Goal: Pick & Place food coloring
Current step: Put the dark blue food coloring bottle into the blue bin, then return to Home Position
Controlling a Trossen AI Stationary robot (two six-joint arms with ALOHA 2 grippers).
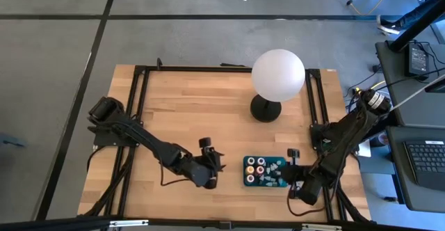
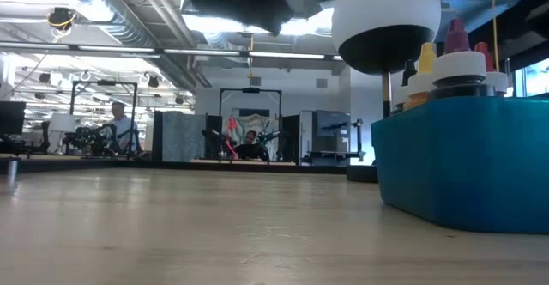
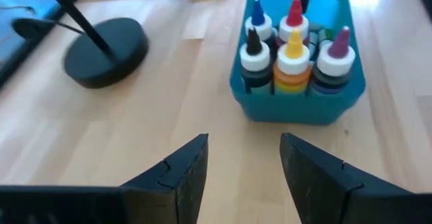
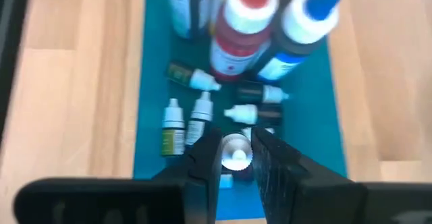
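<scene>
1. Right gripper (image 4: 235, 158) is hanging just above the teal tray (image 4: 152, 109), its two dark fingers (image 4: 204, 166) nearly closed and pinching a tiny white-capped bottle (image 4: 235, 150) over the end of the tray that holds the small bottles.

2. Wooden table (image 1: 181, 113) is carrying everything: the white globe lamp (image 1: 277, 76) is standing on its black base (image 1: 265, 108) toward the far edge, and the teal tray (image 1: 247, 161) is sitting near the front edge, between the two grippers.

3. Left gripper (image 3: 243, 160) is hovering over bare wood just beside the tray (image 3: 297, 106), its fingers (image 3: 183, 166) standing well apart and holding nothing; in the high view it (image 1: 215, 163) is pointing at the tray's left side.

4. Food coloring is sitting in the tray: tall squeeze bottles (image 3: 293, 55) are standing upright at one end with blue, red, yellow, black and purple tips above white collars.

5. Tiny dropper bottles (image 4: 200, 119) are lying on their sides on the tray floor at the other end, white caps pointing various ways, one (image 4: 173, 126) with a yellowish label.

6. Low view is catching the tray wall (image 2: 463, 160) close up at the right, bottle tops (image 2: 459, 66) poking above its rim.
</scene>
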